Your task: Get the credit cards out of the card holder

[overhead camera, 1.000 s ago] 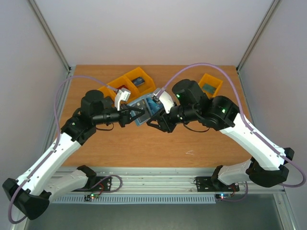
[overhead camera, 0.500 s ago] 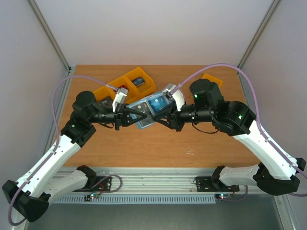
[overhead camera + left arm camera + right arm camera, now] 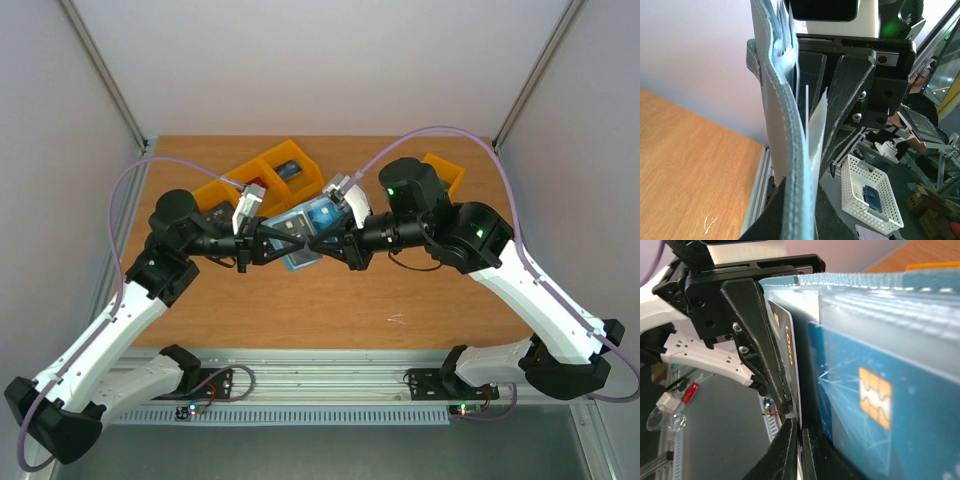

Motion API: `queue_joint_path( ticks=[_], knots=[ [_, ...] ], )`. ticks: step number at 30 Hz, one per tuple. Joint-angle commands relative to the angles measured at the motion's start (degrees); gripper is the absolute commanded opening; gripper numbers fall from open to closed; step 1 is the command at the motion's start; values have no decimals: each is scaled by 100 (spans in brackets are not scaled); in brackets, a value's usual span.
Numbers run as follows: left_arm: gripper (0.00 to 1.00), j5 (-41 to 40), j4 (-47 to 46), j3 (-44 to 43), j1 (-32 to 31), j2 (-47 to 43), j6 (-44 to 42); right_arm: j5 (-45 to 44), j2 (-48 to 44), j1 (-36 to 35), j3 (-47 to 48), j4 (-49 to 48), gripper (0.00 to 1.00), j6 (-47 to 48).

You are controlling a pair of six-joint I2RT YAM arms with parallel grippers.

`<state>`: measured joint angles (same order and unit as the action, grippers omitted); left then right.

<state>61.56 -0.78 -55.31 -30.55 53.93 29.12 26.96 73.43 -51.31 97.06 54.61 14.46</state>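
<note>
The two arms meet tip to tip above the middle of the table [image 3: 300,310], with the card holder [image 3: 303,222] lifted clear of the wood between them.

The left gripper [image 3: 799,200] has its jaws nearly together, pinching the stitched teal edge of the card holder. The holder stands on edge and rises straight out from between that gripper's fingers, its pale blue pockets fanned slightly apart on the side that faces the other arm.

The right gripper [image 3: 799,440] is closed to a thin slit. In its wrist view, the pale edge of a dark card [image 3: 783,337] with gold letters runs down between its two fingers, which pinch it there. This dark card stands just in front of the gripper, beside the card holder's clear pocket, with a black finger of the left gripper close against its other face. A blue card [image 3: 875,400] with a gold chip sits inside that clear pocket, just to the side of the right gripper's fingers and not touched by them.

Beyond both grippers, on the far part of the table, stand the orange bins [image 3: 272,170]; neither gripper touches them.
</note>
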Motion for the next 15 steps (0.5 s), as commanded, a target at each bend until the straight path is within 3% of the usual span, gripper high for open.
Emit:
queue_joint_path(
  ticks=[1,5,7,9,12,15],
  knots=[
    [0,361,-657,-51,-74,-168,-50,417,-18,42,-13,-356,1,88],
    [3,319,-593,-20,-73,-173,-39,403,-252,42,-161,-450,1,114],
    [20,330,-598,0,-72,-173,-6,302,-324,43,-178,-411,1,128],
    [29,343,-593,3,-66,-174,20,193,-374,55,-176,-320,1,171],
    [30,317,-552,9,-66,-193,74,75,-448,96,-163,-177,1,229],
    [23,322,-559,16,-66,-192,93,144,-470,129,-125,-104,1,240]
  ],
)
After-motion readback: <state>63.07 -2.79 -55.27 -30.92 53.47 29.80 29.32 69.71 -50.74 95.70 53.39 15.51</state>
